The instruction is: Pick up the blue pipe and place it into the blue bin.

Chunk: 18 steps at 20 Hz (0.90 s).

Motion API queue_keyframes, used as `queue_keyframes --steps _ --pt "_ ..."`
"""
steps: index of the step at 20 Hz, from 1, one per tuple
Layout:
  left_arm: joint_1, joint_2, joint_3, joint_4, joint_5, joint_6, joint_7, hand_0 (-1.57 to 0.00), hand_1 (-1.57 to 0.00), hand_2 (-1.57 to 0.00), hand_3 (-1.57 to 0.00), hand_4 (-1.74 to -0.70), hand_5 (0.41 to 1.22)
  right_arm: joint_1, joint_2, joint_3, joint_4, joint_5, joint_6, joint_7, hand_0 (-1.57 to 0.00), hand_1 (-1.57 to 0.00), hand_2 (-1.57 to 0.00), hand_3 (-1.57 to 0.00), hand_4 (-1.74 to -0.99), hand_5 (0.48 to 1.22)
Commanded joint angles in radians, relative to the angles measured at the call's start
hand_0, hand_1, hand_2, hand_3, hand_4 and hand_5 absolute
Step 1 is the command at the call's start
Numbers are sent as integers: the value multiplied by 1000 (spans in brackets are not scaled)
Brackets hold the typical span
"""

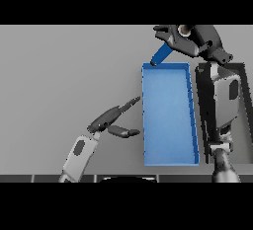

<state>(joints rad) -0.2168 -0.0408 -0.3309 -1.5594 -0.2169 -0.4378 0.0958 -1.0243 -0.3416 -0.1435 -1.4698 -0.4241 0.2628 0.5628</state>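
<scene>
1. Table [64,76]: a plain grey surface is shown across the whole view; the blue bin is carried on its right half.

2. Blue bin [146,125]: an open rectangular tray with low walls is laid lengthwise, its long sides running from near to far. Its inner floor is seen in full, with nothing lying on it.

3. Blue pipe [160,54]: a short blue tube is held tilted above the far left corner of the bin. Its lower end is seen at the bin's far rim, by that corner; whether the rim is touched cannot be told. Its upper end is hidden within the right hand. The pipe is therefore recorded as held in the air, not yet lying inside the bin.

4. Right hand [185,41]: shown at the top right, beyond the far end of the bin, with its arm reaching up along the bin's right side. Its fingers [163,29] are curled round the upper end of the pipe, which projects down and to the left from between them.

5. Left hand [109,119]: shown low on the left, just beside the bin's left wall. Its fingers are stretched out and relaxed, pointing toward the bin, with the thumb set apart beneath them. Nothing is held, and it is well apart from the pipe.
</scene>
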Motion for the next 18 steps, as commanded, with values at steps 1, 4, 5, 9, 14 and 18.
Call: queue_keyframes --steps 1,4,5,9,14,18 --pt "-6 -1 1 6 -5 5 2 1 1 1 1 -874 413 30 -5 -19 5 6 4 5 -1571 -1571 -1571 -1571 -1741 1221" --pt "-3 4 0 0 -2 -3 1 1 1 1 1 -867 419 124 0 -62 -9 35 5 36 -1571 -1571 -1571 -1571 -1741 1221" --pt "8 4 -5 -2 -2 -3 -7 1 1 1 1 -865 419 167 3 -70 -25 40 20 47 -1571 -1571 -1571 -1571 -1741 1221" --pt "34 -7 -20 -25 2 -3 -9 1 1 1 1 -877 422 349 -19 -32 -74 50 -19 47 -1571 -1571 -1571 -1571 -1741 1221" --pt "48 1 -18 -31 7 -5 -4 1 1 1 1 -882 427 540 -126 125 -128 -3 -212 47 -1571 -1571 -1571 -1571 -1741 1221" --pt "51 2 -21 -43 11 -8 2 1 1 1 1 -887 420 608 -275 317 -139 -104 -442 47 -1571 -1571 -1571 -1255 -1741 1221"
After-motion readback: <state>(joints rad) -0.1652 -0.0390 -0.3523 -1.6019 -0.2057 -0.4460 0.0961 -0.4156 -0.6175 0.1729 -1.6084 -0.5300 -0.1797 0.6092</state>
